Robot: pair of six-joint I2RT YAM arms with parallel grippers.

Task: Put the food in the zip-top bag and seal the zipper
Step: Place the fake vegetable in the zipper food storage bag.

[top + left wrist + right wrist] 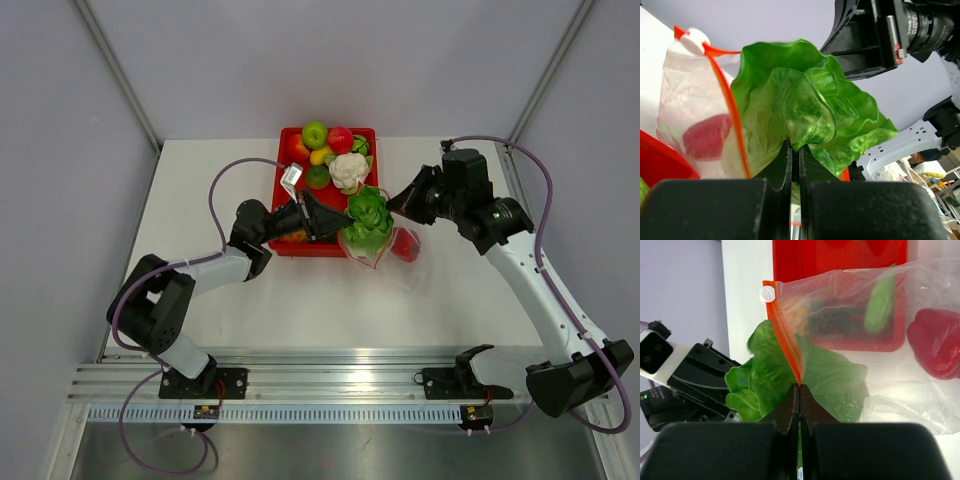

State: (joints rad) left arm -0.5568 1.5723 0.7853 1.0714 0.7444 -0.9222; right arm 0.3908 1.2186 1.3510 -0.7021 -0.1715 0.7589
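My left claw (794,151) is clamped on the stem end of the lettuce (800,107), fingers nearly together with only the leaf base between them. It holds the lettuce at the mouth of the zip-top bag (855,287), which sits mid-table just near and right of the red tray (279,190). My right claw (799,391) is pinched shut on the bag's edge right at the zipper (784,332), lifting that orange strip so the mouth stands open toward the left. From the right wrist view, part of the lettuce shows through the plastic and part sticks out to the left of the strip, so I judge it about halfway in. The red bell pepper (935,342) is already inside, at the right end of the pouch. A green cucumber piece (880,302) shows through the plastic, but I cannot tell whether it is in the bag or in the tray behind. So the step in hand is loading the lettuce. Next I should push it further right, past the strip, let go with the left claw only once the leaves clear the zipper, and hold the right pinch steady so the mouth does not collapse.
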